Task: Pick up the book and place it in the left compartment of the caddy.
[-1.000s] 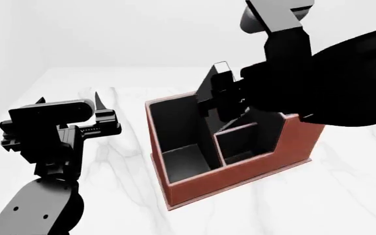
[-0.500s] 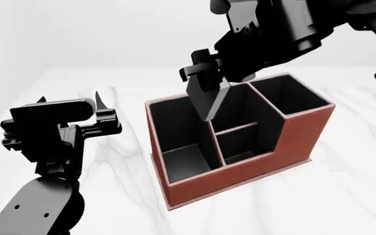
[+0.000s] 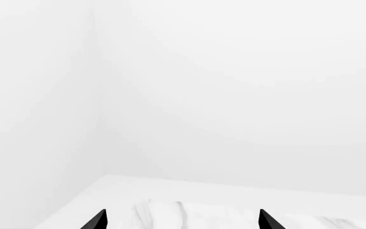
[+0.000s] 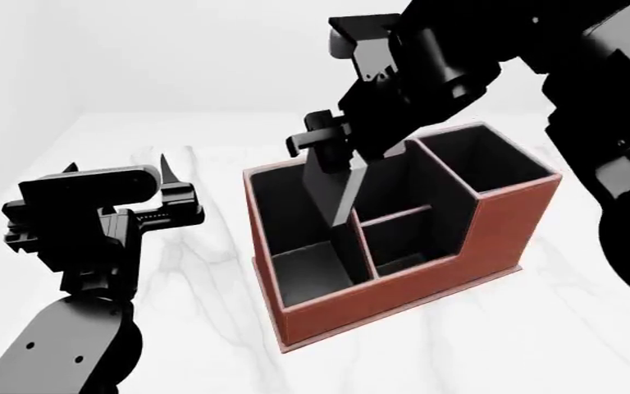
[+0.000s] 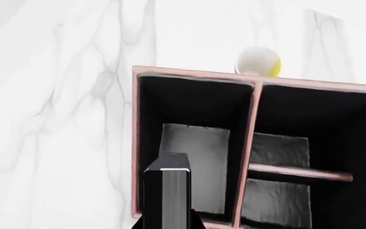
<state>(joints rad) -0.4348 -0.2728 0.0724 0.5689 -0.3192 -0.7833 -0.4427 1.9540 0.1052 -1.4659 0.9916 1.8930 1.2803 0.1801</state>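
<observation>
Dark grey and thin, the book (image 4: 331,190) hangs pinched in your right gripper (image 4: 335,154), tilted with its lower edge still above the left compartment (image 4: 299,234) of the reddish-brown caddy (image 4: 490,234). In the right wrist view the book (image 5: 167,193) points edge-on at that compartment's floor (image 5: 192,164), nearer the outer left wall than the pale-trimmed divider (image 5: 245,157). That divider looks like your main risk: the book's lower edge slants towards it, so if you lower along the present tilt it may catch the trim and pivot in the jaws, or tip into one of the small middle slots instead. Releasing while it leans this much could also leave it propped across the wall rather than lying inside. Your left gripper (image 4: 167,193) rests well apart from the caddy, fingertips (image 3: 97,220) spread and holding nothing, so it poses no hazard. A small white-and-yellow ball (image 5: 258,61) sits just beyond the caddy's far wall; I judge it unlikely to interfere.
</observation>
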